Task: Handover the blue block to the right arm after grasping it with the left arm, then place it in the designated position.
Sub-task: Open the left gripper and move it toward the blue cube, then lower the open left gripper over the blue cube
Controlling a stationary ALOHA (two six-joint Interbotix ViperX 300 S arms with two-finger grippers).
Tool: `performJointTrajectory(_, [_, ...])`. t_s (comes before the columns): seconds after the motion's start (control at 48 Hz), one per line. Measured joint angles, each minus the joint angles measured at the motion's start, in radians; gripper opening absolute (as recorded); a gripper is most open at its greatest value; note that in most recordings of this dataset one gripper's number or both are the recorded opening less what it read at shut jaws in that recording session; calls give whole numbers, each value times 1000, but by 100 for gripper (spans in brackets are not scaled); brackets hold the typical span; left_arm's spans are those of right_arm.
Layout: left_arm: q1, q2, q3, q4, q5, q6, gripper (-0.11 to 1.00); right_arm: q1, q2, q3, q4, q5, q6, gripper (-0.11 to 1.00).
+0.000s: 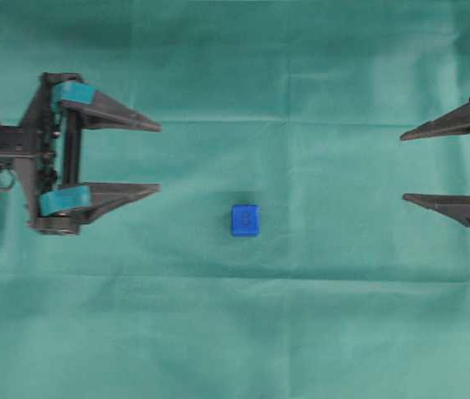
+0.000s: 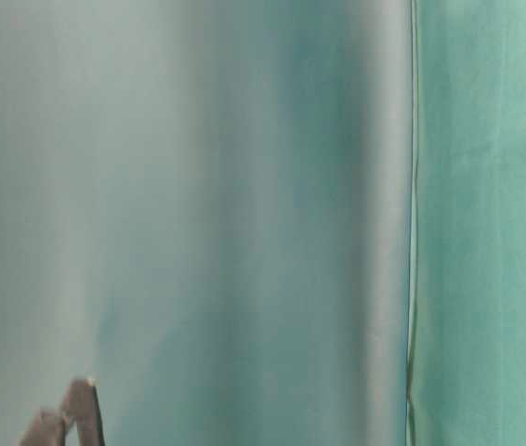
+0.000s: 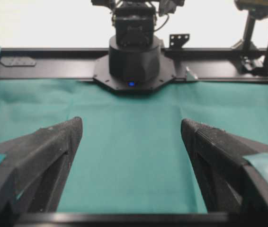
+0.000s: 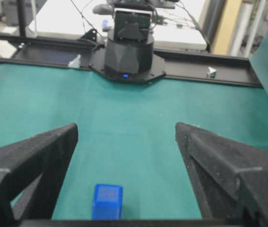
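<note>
At the left of the overhead frame we list the left gripper [image 1: 159, 158], teal-banded fingers spread wide, holding nothing. Just below centre, the blue block [image 1: 245, 220] sits alone on the green cloth [image 1: 301, 332]. At right, the right gripper [image 1: 403, 166], likewise spread and empty.

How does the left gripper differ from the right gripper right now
The left gripper has teal bands on its fingers; the right gripper shows none. The left gripper sits well inside the overhead view, while the right gripper is cut off at its edge. Both are open, hold nothing, and are apart from the blue block.
</note>
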Motion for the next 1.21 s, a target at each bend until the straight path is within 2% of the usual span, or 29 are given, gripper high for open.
performJointTrajectory(0.354, [-11,235,-192,2,-15,2,100,0,3,0,-2,0,-6,94])
performJointTrajectory(0.583, [-14,342,-310,0,41,2,100,0,14,0,-2,-2,-9,94])
performJointTrajectory(0.875, [-15,364,-342,0,101,2,100,0,14,0,-2,0,-9,94])
performJointTrajectory(1.0, [-15,365,-347,0,153,2,100,0,15,0,-2,0,-9,93])
performJointTrajectory(1.208, [-15,383,-408,-6,345,-51,100,0,15,0,-2,5,-9,93])
